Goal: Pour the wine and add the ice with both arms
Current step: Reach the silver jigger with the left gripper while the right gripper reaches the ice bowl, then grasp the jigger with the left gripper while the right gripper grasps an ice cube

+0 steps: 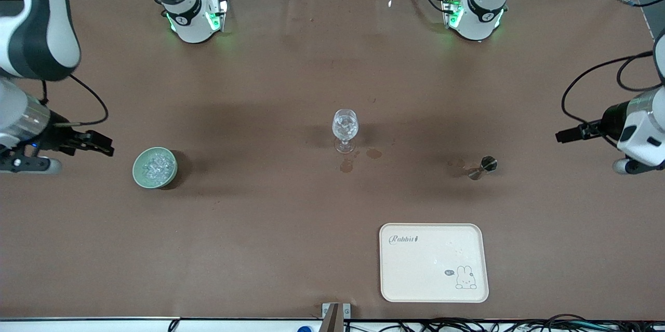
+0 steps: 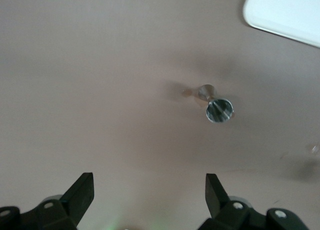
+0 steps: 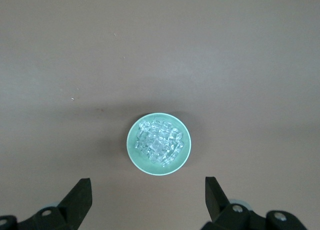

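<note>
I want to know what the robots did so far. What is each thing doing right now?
Left gripper: open, holding nothing, moving over the table near the metal cup.
Right gripper: open, holding nothing, near the bowl.
Bowl: upright, holds ice.
Glass: standing upright, something clear inside.
Metal cup: standing upright.
Tray: flat, nothing on it.
Table: small wet spots by the glass.

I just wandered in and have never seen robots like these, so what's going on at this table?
Two robot arms are set up to serve a drink, and neither holds anything. The right gripper hangs open near a green bowl heaped with ice. The left gripper hangs open near a small metal measuring cup standing on the table. A stemmed glass stands in the middle with ice already in it, a few wet spots beside its foot. A cream tray lies nearer the front camera.
</note>
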{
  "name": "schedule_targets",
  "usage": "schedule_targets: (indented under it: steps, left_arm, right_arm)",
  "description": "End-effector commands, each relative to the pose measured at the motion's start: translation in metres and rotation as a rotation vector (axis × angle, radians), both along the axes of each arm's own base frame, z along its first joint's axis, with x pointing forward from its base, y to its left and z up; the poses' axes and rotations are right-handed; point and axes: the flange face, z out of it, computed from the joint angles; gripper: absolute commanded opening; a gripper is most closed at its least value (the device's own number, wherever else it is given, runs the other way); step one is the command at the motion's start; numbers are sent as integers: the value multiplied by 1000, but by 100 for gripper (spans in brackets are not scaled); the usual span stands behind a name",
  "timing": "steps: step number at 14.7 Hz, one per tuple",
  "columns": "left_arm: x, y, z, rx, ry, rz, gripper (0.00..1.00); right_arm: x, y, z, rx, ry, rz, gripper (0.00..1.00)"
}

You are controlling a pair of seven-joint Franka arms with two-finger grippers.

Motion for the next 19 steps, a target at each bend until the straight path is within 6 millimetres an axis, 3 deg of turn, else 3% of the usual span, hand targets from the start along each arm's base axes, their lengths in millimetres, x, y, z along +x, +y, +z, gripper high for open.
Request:
schedule_targets:
  steps: [1, 4, 8, 10, 12, 15, 19]
  left_arm:
    - [16, -5, -43, -23, 72, 229, 94]
    - [28, -7, -99, -90, 145, 393, 93]
    - [34, 30, -167, -249, 223, 571, 93]
    - [33, 41, -200, -340, 284, 651, 92]
    - [32, 37, -226, -395, 331, 688, 90]
    - [28, 49, -266, -488, 397, 781, 89]
    - [22, 43, -299, -585, 472, 860, 86]
  right_arm:
    - [-2, -5, -44, 3, 2, -8, 99]
    - [-12, -4, -98, -2, -24, -5, 99]
    - [-27, -6, -153, 2, 37, -11, 95]
    - [-34, -4, -169, 3, 70, -7, 91]
    - [-33, 2, -181, 2, 68, 4, 85]
    - [-30, 8, -196, 0, 62, 13, 78]
    - [-28, 7, -218, -3, 50, 16, 76]
